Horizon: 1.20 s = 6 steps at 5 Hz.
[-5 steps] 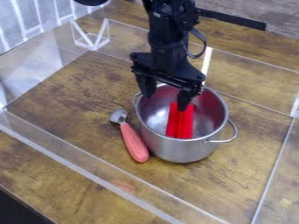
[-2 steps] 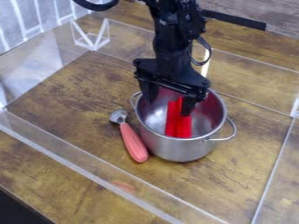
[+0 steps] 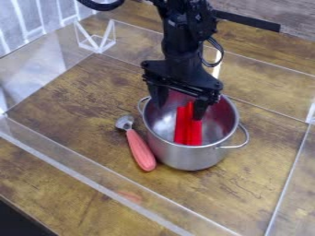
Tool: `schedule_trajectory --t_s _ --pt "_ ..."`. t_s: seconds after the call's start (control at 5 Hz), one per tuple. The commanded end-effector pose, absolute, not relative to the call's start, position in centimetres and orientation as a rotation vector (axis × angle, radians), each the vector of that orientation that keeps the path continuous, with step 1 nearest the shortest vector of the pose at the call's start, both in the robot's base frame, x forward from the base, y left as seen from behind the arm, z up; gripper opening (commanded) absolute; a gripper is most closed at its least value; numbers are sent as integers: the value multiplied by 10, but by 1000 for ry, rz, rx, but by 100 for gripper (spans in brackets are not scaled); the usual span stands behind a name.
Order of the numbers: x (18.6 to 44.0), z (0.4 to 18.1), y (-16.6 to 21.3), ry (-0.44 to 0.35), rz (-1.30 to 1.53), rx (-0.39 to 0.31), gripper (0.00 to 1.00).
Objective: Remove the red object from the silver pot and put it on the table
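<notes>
A silver pot [image 3: 197,157] stands on the dark wooden table [image 3: 74,111], right of centre. Inside it leans the red object [image 3: 190,126], a long bright red piece with its top end near the pot's far rim. My black gripper [image 3: 181,104] hangs over the far side of the pot, pointing steeply down. Its jaws are open, one fingertip [image 3: 155,103] at the pot's left rim and the other just right of the red object's upper end. The fingers straddle the top of the red object; I cannot tell whether they touch it.
A spoon with a salmon handle [image 3: 142,147] lies on the table against the pot's left side. Clear acrylic walls [image 3: 74,198] line the table's edges. A white wire stand [image 3: 96,35] sits at the back left.
The gripper has shifted slightly right and a little lower over the pot compared with the earliest frame. The red object and the pot have shifted slightly left.
</notes>
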State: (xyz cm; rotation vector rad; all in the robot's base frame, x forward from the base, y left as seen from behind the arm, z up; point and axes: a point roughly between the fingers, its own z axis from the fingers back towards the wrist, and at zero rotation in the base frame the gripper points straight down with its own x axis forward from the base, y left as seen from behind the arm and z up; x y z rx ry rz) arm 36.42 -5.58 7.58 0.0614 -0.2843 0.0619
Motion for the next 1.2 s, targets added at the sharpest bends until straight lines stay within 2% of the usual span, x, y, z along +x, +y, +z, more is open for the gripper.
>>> schedule_trajectory --t_s 0.0,0.2,0.6,0.8,1.0 --pt "373 101 -61 -373 61 35 0" --pt "374 112 -59 -380 58 44 0" --pt "380 157 -47 -426 69 56 0" --pt "382 165 -45 -437 82 53 0" --pt "381 160 -44 -424 86 55 100"
